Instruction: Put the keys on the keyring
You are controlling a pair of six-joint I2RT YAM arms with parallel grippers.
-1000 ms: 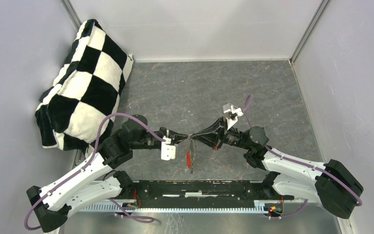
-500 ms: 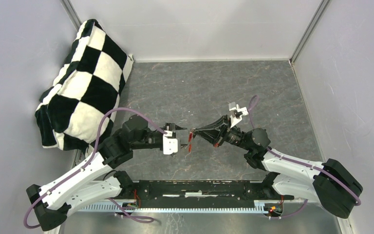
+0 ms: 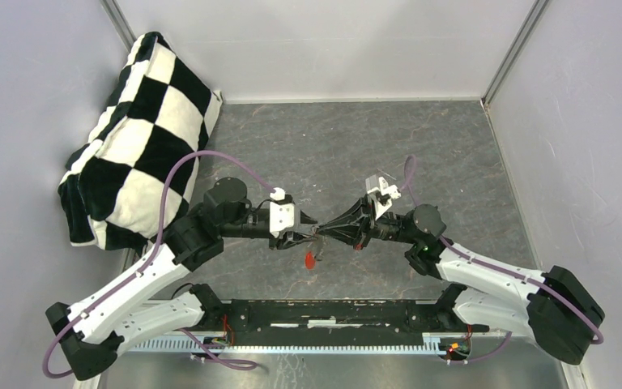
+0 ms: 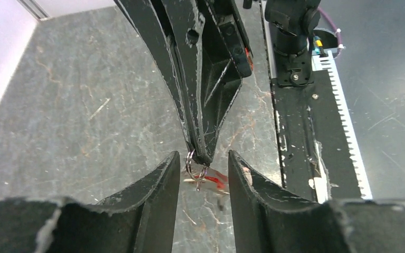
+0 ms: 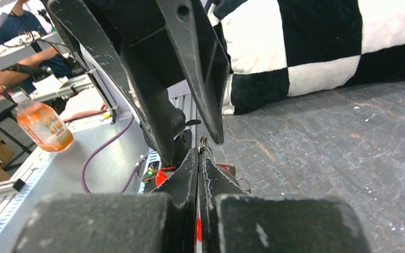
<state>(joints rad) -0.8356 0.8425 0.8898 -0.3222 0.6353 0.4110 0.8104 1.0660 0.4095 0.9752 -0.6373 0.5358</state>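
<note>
Grey table (image 3: 372, 146): checkered pillow (image 3: 142, 130) leans at its left wall. Left gripper (image 4: 203, 161): jaws apart, one on each side of the keyring. Right gripper (image 5: 199, 163): jaws together, clamped on the keyring (image 4: 191, 158), which is held above the table centre. The keyring's red part hangs below.

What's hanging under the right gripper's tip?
A thin metal ring is pinched at the tip of the right gripper. A smaller loop and a blurred red piece dangle below. The part of the ring inside the shut jaws is hidden.
</note>
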